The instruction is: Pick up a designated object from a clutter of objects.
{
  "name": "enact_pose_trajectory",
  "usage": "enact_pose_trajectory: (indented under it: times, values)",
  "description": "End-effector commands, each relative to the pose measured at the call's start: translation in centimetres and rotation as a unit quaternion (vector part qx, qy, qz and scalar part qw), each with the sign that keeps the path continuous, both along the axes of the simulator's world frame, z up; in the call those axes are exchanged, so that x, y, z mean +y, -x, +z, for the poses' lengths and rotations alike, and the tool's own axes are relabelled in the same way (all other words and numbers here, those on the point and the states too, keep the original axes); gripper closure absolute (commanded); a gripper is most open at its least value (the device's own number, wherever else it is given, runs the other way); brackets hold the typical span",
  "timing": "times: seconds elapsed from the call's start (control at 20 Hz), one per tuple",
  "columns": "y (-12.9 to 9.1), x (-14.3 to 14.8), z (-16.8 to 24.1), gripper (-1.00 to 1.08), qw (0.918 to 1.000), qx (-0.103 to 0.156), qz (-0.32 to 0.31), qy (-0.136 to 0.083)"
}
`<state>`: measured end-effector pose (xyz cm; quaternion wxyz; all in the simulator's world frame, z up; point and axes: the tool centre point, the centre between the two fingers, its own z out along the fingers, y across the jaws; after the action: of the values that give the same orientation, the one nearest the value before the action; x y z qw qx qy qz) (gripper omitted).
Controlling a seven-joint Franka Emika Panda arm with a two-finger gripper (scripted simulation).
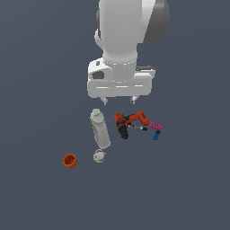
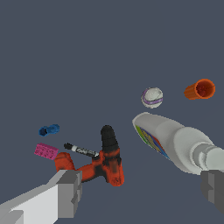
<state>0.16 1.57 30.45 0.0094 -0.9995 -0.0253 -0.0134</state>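
The black marker (image 1: 137, 128) is a thin short stick lying against the red-orange drill (image 1: 128, 122), between the drill and the pink block (image 1: 156, 126). In the wrist view the marker (image 2: 81, 150) lies beside the drill (image 2: 103, 164). My gripper (image 1: 119, 100) hangs open and empty above the clutter, over the gap between the white bottle (image 1: 100, 128) and the drill. In the wrist view the gripper (image 2: 142, 192) shows its fingers (image 2: 68, 192) wide apart, with nothing between them.
A blue block (image 1: 155, 134) lies beside the pink block. A whitish ball (image 1: 99, 156) sits by the bottle's end, and an orange cup (image 1: 69, 160) lies further toward the exterior view's left. All rest on a flat dark grey surface (image 1: 179, 188).
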Motion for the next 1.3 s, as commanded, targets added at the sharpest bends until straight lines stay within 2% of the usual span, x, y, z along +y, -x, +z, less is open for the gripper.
enact_pose_trajectory:
  times: [0.0, 0.35, 0.65, 0.95, 1.25]
  values:
    - [0.0, 0.4, -1.0, -0.92, 0.9997, 0.001, 0.022, 0.004]
    - [0.1, 2.0, -5.3, -0.92, 0.9929, 0.003, 0.118, 0.016]
    - [0.8, 4.0, -9.9, -0.92, 0.9737, 0.005, 0.226, 0.026]
    - [2.0, 6.1, -14.4, -0.92, 0.9419, 0.008, 0.335, 0.030]
    - [3.8, 8.3, -18.6, -0.92, 0.8976, 0.009, 0.440, 0.029]
